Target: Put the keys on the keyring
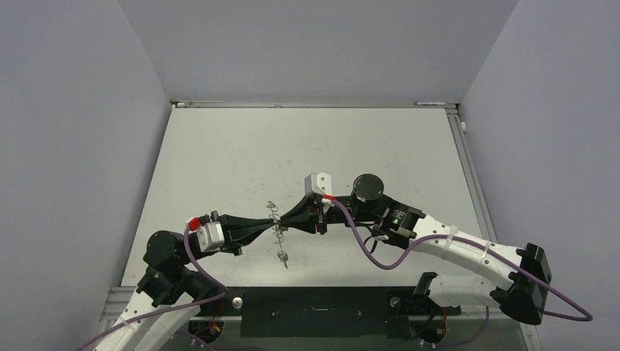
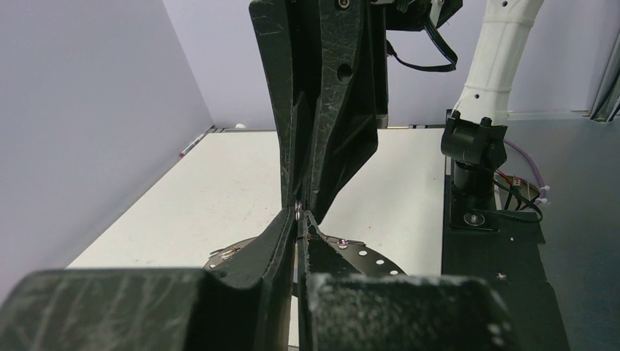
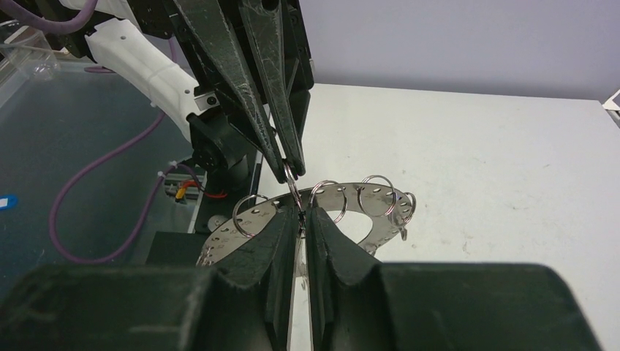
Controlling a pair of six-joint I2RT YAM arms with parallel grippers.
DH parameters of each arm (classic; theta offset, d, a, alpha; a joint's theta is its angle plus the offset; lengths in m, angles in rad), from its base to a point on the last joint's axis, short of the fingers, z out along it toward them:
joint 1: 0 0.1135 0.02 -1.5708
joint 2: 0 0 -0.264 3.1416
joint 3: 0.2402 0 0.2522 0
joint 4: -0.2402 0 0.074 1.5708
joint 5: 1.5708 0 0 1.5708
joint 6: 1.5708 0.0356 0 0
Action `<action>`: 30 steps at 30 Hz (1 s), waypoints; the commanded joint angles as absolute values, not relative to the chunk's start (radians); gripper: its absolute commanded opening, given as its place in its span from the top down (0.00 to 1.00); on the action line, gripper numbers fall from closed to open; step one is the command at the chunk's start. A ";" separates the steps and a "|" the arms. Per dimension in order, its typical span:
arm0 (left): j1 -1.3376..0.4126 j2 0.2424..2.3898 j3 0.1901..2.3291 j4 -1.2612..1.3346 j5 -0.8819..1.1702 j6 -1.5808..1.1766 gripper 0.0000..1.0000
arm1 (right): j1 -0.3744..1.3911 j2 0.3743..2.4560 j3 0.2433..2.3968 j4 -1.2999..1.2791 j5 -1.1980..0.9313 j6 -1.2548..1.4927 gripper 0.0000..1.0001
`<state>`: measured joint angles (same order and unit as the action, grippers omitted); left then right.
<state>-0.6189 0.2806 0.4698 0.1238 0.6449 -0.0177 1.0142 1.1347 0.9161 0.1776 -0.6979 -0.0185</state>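
Note:
The keyring (image 3: 365, 196), a flat grey perforated ring rimmed with thin wire loops, hangs off the table between both grippers; it also shows in the top view (image 1: 281, 241) and the left wrist view (image 2: 365, 256). My left gripper (image 2: 300, 213) is shut on one wire loop (image 3: 292, 181) at the ring's rim. My right gripper (image 3: 301, 214) is closing, tip to tip with the left one, on the tiny key; only its black head (image 3: 301, 216) shows between the pads. In the top view the left gripper (image 1: 272, 223) and the right gripper (image 1: 284, 221) meet. The blue tag is visible.
The white table (image 1: 307, 146) lies under both arms, walled by grey panels on the left, right and back. A black base plate (image 1: 314, 301) with the arm mounts runs along the near edge. A purple cable (image 1: 365, 248) loops beside the right arm.

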 commanded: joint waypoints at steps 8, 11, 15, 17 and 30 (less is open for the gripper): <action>-0.614 0.273 0.482 0.179 0.633 -0.020 1.00 | 1.009 1.139 0.955 0.208 -0.734 -0.034 0.93; -0.614 0.269 0.481 0.179 0.624 -0.018 1.00 | 1.009 1.137 0.949 0.213 -0.740 -0.025 0.95; -0.613 0.259 0.479 0.179 0.604 -0.014 1.00 | 1.014 1.145 0.886 0.317 -0.760 0.071 0.95; -0.614 0.251 0.477 0.179 0.589 -0.010 1.00 | 1.022 1.146 0.843 0.365 -0.753 0.103 0.95; -0.607 0.233 0.471 0.181 0.531 -0.008 1.00 | 1.101 1.191 0.840 0.382 -0.624 0.069 0.95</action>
